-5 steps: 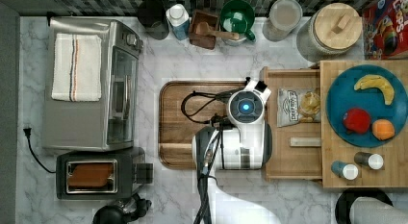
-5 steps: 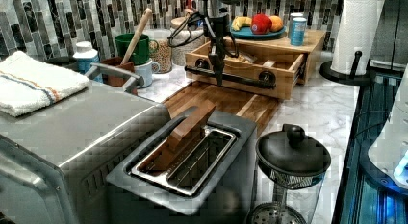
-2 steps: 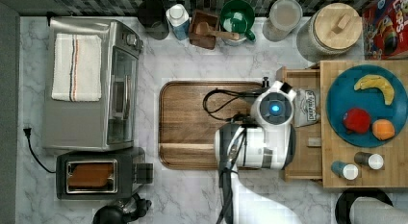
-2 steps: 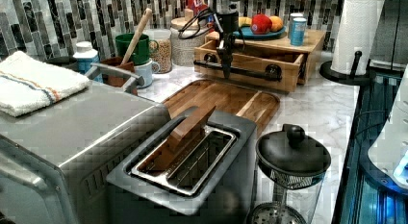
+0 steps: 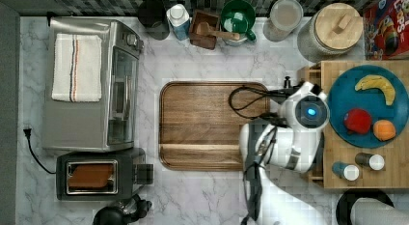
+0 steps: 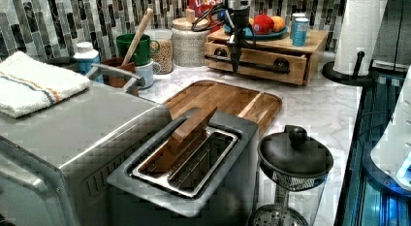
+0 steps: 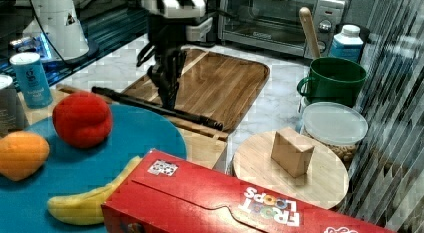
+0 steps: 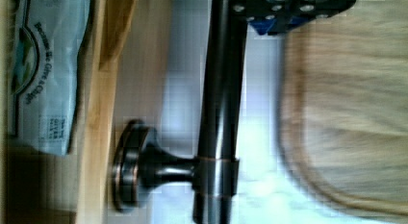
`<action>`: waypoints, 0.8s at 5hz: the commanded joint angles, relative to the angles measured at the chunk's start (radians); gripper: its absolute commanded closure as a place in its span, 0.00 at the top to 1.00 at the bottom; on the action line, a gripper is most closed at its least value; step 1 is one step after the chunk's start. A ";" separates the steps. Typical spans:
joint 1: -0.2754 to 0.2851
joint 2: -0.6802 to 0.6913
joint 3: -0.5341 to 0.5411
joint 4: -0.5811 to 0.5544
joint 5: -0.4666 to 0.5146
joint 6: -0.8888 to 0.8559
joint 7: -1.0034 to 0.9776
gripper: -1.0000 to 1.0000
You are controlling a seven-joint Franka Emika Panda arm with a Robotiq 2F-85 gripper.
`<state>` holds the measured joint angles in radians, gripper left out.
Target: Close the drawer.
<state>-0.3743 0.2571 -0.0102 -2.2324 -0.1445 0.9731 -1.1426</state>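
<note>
The hand (image 6: 235, 66) hangs at the dark bar handle (image 6: 252, 64) on the drawer (image 6: 257, 61), though I cannot tell whether it grips. The drawer sits under the wooden top (image 6: 310, 40), front nearly flush, just beyond the brown board (image 6: 223, 97) on the marble table (image 6: 315, 104).

A white marble counter (image 5: 202, 196) carries a toaster oven (image 5: 91, 85), toaster (image 5: 99, 174) and brown board (image 5: 207, 123).

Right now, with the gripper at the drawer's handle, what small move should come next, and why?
Probably a short push on the handle bar toward the wooden stand: the gripper sits at the bar, and the wrist view shows a bag inside the drawer, so it looks slightly open.
</note>
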 commanded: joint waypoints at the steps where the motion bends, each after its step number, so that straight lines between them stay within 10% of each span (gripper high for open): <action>1: -0.126 0.054 -0.113 0.233 -0.093 -0.036 -0.090 0.00; 4: -0.073 -0.020 -0.116 0.163 -0.128 -0.080 0.038 0.00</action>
<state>-0.3962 0.2949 -0.0295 -2.1504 -0.2228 0.9053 -1.1689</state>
